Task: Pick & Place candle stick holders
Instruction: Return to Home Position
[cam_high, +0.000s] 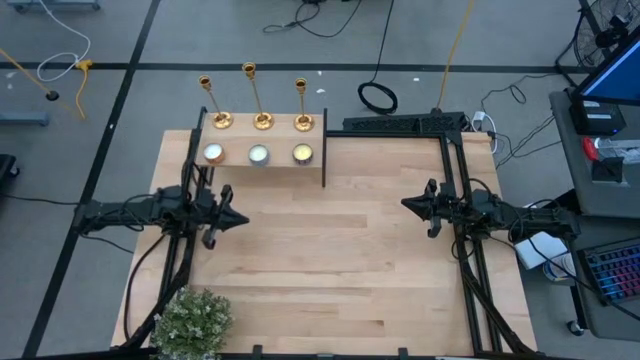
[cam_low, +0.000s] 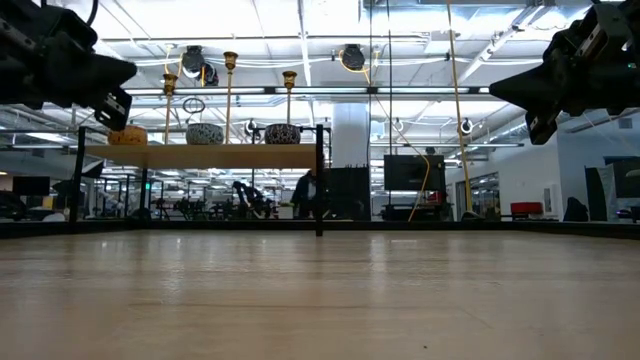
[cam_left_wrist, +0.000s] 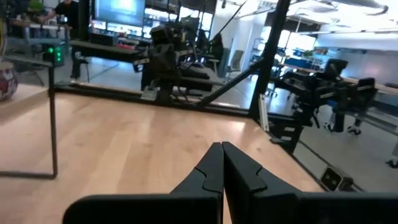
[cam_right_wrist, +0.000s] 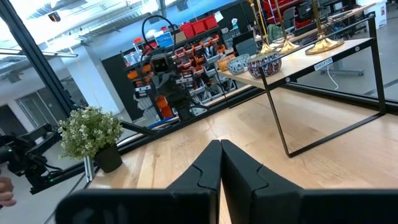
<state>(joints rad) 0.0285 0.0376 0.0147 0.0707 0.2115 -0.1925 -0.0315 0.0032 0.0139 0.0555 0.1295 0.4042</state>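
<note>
Three gold candle stick holders (cam_high: 256, 95), thin stems, flared bases, upright in a row on the shelf (cam_high: 236, 155)

The candle stick holders (cam_high: 262, 122) are seen as polished, glossy gold metal. The table (cam_high: 340, 260) is finished in smooth, pale, matt wood. The shelf (cam_low: 200, 156) is carried on thin black metal legs.

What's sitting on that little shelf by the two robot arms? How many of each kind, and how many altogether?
Gold candlestick holders: 3
Small round candles: 3
Total on the shelf: 6
</note>
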